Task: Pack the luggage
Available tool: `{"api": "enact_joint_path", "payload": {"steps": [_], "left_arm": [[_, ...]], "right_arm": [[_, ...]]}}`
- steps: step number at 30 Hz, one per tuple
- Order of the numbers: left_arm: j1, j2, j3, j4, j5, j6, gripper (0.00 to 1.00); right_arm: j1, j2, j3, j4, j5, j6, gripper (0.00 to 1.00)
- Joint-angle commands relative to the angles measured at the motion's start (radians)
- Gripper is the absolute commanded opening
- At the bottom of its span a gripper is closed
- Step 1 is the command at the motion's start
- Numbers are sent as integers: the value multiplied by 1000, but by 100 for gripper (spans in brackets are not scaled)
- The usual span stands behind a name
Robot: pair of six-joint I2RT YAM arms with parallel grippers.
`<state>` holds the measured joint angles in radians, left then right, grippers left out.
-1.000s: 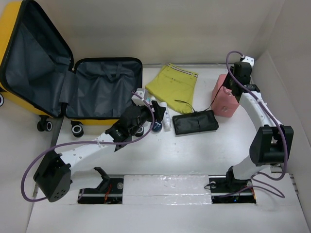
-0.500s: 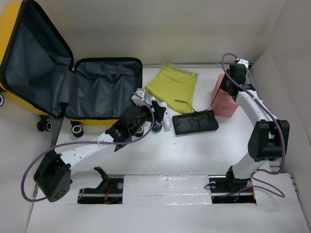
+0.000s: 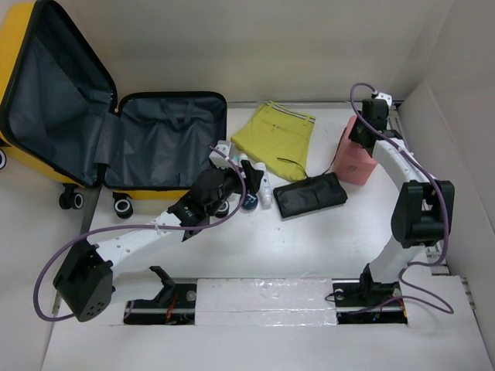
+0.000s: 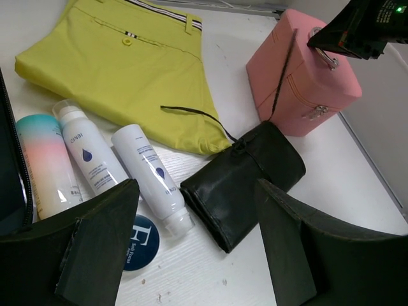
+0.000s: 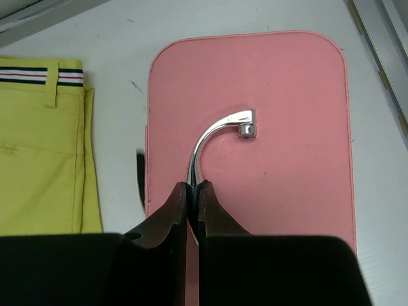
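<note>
The luggage [image 3: 162, 143] lies open at the far left of the table [image 3: 309, 247]. Its lid is propped up toward the left wall, its shallow half lies flat, and the dark grey lining is exposed in both. The left gripper [image 4: 194, 191] hovers just beside the near right corner of that flat half, above two white bottles [image 4: 146, 172], a pastel bottle [image 4: 41, 162] and a round blue tin [image 4: 137, 252]. Its jaws stand wide apart with nothing between them. A black pouch [image 4: 245, 178] and folded yellow-green shorts [image 4: 127, 70] lie just to the right of these items. The right gripper [image 5: 193, 191] is well apart from the luggage, at the far right of the table, directly over the pink case [image 5: 280, 127]. Its fingers are pinched closed on the middle of the chrome handle [image 5: 220, 127] on the case's top face. The shorts and pouch lie between the pink case and the luggage.
</note>
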<state>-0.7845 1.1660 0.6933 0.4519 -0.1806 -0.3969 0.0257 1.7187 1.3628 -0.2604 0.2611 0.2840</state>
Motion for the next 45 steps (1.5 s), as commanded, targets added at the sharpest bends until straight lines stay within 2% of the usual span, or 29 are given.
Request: {"api": "enact_joint_path", "payload": {"steps": [1, 6, 10, 14, 18, 20, 21, 22, 26, 29, 34, 39, 41, 42, 45], "left_arm": [[-2, -28, -2, 31, -17, 9, 69], [-2, -46, -11, 33, -17, 9, 69], [-2, -46, -11, 33, -17, 9, 69], [-2, -81, -21, 42, -69, -3, 69], [-2, -190, -90, 76, -129, -60, 68], [-2, -334, -121, 76, -178, -98, 68], [-2, -335, -121, 76, -195, -99, 68], [-2, -414, -130, 76, -210, -111, 68], [-2, -581, -152, 87, -244, -158, 67], [-2, -652, -152, 74, -244, -183, 67], [-2, -652, -90, -35, -341, -203, 67], [-2, -689, -43, -9, -408, -188, 67], [-2, -707, -14, 16, -431, -169, 67], [-2, -718, -14, 16, -431, -169, 67], [-2, -718, 15, 4, -468, -145, 67]], "right_arm": [[-29, 10, 3, 13, -11, 21, 0], [-72, -186, -19, 70, 1, 63, 0], [-72, -312, 53, 92, -23, 43, 0], [2, -407, 94, 127, -85, 3, 0], [144, -407, 163, 113, -258, -6, 0], [241, -384, 194, 156, -299, -6, 0], [241, -374, 194, 173, -299, -6, 0], [308, -361, 222, 188, -310, 3, 0], [456, -236, 367, 246, -350, 24, 0], [548, -104, 485, 312, -361, 67, 0], [631, 161, 686, 414, -399, 182, 0], [704, 421, 924, 523, -421, 296, 0], [729, 561, 1100, 571, -441, 366, 0], [729, 606, 1101, 596, -441, 391, 0], [754, 766, 1243, 692, -441, 496, 0]]}}
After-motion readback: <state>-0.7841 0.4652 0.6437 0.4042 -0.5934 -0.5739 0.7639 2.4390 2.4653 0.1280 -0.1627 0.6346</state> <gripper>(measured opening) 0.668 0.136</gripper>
